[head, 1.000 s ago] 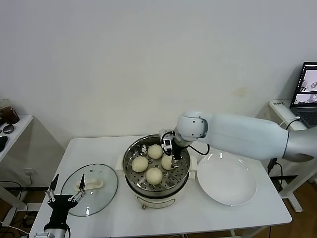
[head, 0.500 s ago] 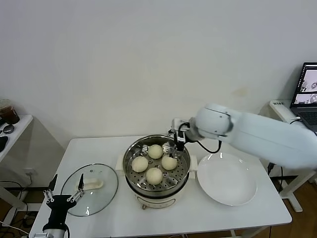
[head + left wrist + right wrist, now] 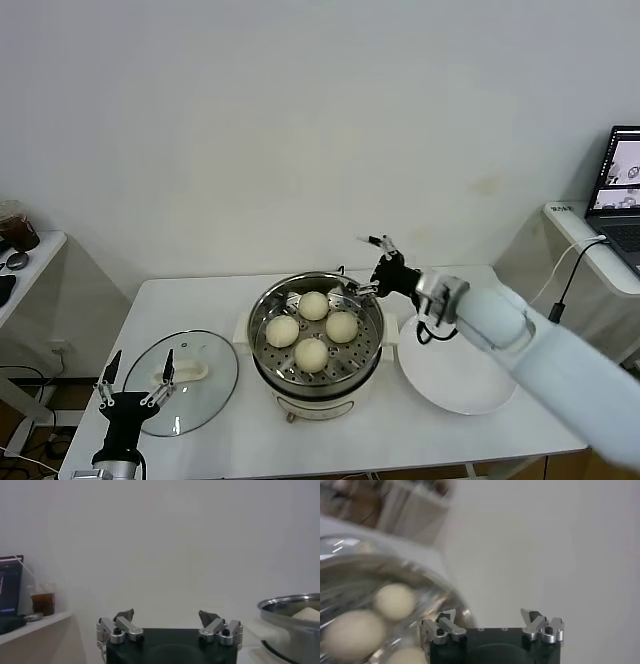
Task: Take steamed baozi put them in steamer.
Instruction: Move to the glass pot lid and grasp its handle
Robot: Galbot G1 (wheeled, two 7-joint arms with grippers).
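Note:
Several cream-white baozi (image 3: 313,305) lie on the perforated tray inside the shiny steel steamer (image 3: 262,350) at the table's middle. My right gripper (image 3: 361,264) hovers just above the steamer's far right rim, open and empty, apart from the buns. In the right wrist view its gripper (image 3: 489,615) stands wide open, with baozi (image 3: 394,601) in the steamer (image 3: 451,595) below it. My left gripper (image 3: 134,380) is parked open at the near left, over the glass lid's left edge. In the left wrist view that gripper (image 3: 166,616) is empty, with the steamer (image 3: 290,602) off to one side.
A glass lid (image 3: 205,397) with a cream handle lies on the table left of the steamer. The flat white plate (image 3: 445,380) sits to the steamer's right, partly under my right arm. A laptop (image 3: 625,180) stands on a side desk at the far right, and a cup (image 3: 15,226) on the left shelf.
My right gripper has lifted out of the steamer and drawn back to the right, leaving a baozi on the tray. Its arm has swung lower across the plate. The left arm stays parked.

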